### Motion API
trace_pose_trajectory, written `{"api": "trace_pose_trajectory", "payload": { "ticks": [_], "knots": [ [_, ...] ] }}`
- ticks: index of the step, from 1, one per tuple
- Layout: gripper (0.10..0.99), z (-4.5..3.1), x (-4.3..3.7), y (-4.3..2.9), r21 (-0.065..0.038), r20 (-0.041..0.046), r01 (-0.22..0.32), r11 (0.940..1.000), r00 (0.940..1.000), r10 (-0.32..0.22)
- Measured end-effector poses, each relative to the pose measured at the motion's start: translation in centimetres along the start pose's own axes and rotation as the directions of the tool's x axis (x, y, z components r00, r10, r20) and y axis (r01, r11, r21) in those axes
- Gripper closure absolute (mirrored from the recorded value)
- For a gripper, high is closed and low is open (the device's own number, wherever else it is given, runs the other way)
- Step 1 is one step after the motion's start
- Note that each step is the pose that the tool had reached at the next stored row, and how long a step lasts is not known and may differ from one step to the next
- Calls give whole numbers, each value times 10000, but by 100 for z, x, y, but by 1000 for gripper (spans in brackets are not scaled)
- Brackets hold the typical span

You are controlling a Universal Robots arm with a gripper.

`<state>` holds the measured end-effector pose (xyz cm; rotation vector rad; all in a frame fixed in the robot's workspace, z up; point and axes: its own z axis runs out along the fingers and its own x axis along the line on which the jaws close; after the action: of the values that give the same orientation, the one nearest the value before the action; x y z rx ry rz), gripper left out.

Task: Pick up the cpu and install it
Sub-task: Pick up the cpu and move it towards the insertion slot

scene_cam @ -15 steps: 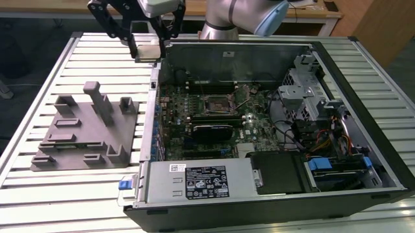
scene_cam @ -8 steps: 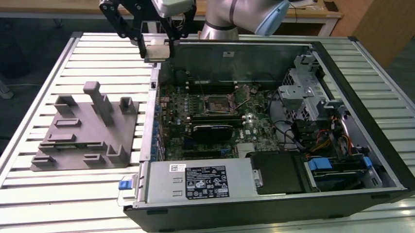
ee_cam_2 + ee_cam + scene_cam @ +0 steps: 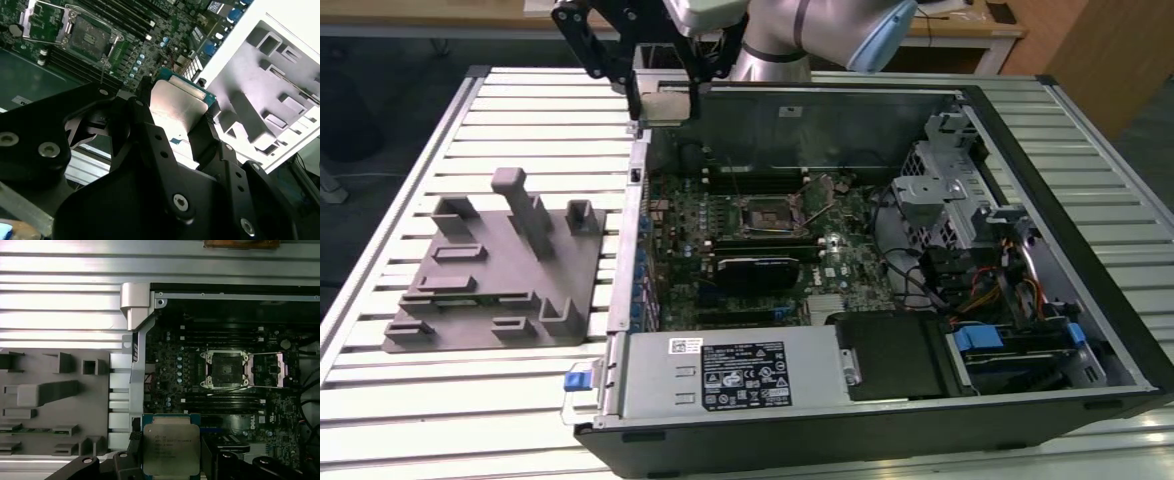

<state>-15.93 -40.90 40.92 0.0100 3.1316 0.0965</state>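
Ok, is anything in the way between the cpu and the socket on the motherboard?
Nothing visible. The tool holds the cpu above a corner of the case, and the socket lies uncovered, its retaining frame swung aside.

You're looking at a silver-grey arm (image 3: 781, 45) with a pale blue joint cap, ending in a matte black, angular gripper (image 3: 177, 107) dotted with round silver screws.
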Motion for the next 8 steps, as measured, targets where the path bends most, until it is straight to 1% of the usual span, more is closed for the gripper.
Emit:
{"api": "trace_pose_trajectory", "payload": {
  "ticks": [8],
  "knots": [
    [541,1,-175,1,0,0,0,10000,10000,0]
  ]
}}
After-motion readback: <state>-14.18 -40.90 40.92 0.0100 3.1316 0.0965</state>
